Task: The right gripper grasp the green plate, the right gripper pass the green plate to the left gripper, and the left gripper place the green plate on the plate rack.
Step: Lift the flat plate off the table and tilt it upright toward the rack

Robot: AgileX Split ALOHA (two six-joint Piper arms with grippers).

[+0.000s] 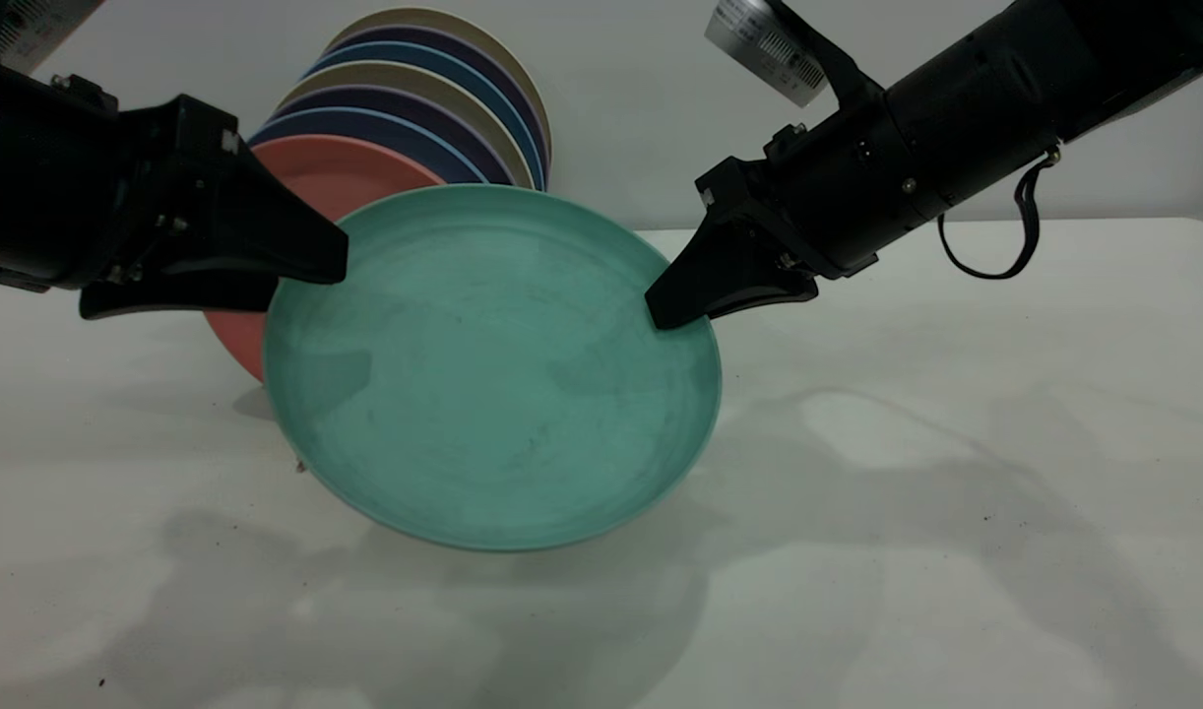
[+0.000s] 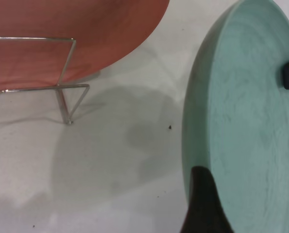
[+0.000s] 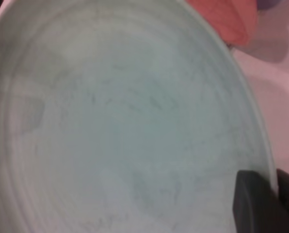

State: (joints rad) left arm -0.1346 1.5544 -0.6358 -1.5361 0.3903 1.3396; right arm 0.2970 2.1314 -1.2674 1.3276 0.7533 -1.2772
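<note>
At the far left, the left gripper [image 1: 311, 266] reaches in with its arm cut off by the frame edge; its fingertips meet the left rim of the green plate [image 1: 493, 374], and the left wrist view shows one finger [image 2: 202, 204] lying over that rim, though the other finger is hidden, so whether it has actually clamped down cannot be told. Behind it, a salmon-pink plate [image 1: 336, 177] stands mostly hidden by the gripper and the green plate, leaning in the plate rack [image 2: 62, 87], of which only a few silver wire loops show in the left wrist view. Farther back a row of upright plates [image 1: 434, 98], blue and beige, shows only as overlapping rims. The green plate hangs tilted above the white table [image 1: 956, 492], near its middle, face toward the camera. On its right rim the right gripper [image 1: 675, 305] is clamped, one finger [image 3: 253, 204] over the inner face and the rim caught between the two. Its arm runs off the upper right.
</note>
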